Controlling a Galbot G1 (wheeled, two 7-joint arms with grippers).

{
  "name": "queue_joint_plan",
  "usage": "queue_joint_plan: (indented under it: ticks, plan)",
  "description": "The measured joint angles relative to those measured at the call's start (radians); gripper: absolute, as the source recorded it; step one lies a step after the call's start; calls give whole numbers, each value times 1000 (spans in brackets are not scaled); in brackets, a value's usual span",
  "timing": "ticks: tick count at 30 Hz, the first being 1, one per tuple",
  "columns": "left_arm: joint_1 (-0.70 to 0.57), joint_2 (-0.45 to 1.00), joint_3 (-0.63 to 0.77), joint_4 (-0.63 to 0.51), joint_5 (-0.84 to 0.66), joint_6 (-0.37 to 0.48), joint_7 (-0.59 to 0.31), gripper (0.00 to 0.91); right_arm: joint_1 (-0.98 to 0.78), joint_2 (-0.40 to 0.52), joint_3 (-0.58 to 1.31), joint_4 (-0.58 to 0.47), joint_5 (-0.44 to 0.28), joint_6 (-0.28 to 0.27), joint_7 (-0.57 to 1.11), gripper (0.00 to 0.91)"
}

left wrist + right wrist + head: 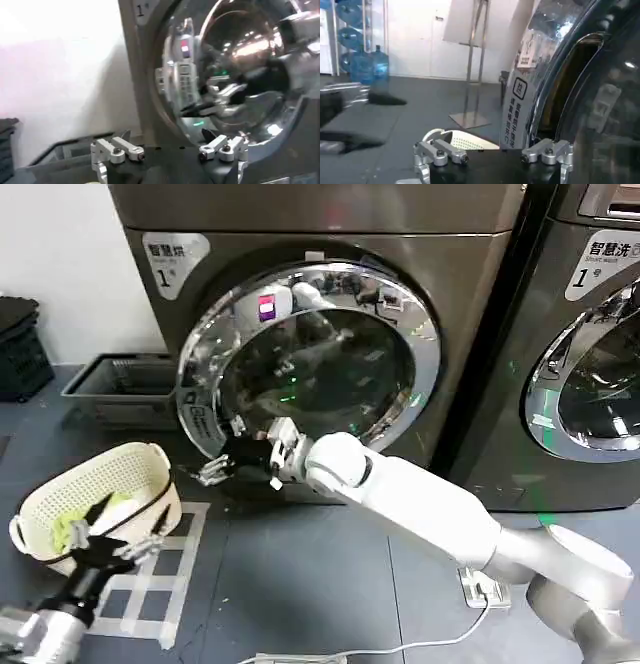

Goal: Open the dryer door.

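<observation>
Door [310, 364] on bronze-grey machine, 2 o'clock from basket [95, 494]. Rigid, hinged, slick chrome; hold rim edge near 8 o'clock. Right gripper [243, 464] there, jaws spread. Left gripper [115, 536] idle at basket, jaws spread.

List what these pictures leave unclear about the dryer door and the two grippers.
- Head view: whether the right gripper touches the dryer door rim; its own wrist covers the contact.
- Right wrist view: how far the door stands off the machine; the edge cuts it off.
- Head view: what the laundry basket holds; the left gripper, jaws open, overlaps it.
</observation>
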Motion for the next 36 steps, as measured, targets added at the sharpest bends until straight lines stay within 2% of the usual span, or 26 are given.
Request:
queue_joint_plan:
  ticks: [8, 18, 36]
  plan:
    - [-70, 72, -43, 56, -43, 3, 7, 907, -18, -51, -4, 66, 24, 7, -18, 907]
    - [-169, 145, -26, 116, -68, 28, 25, 907, -34, -127, -7, 149, 54, 21, -73, 907]
    - [-325, 254, 62, 228, -89, 28, 28, 907, -68, -244, 13, 198, 65, 66, -256, 907]
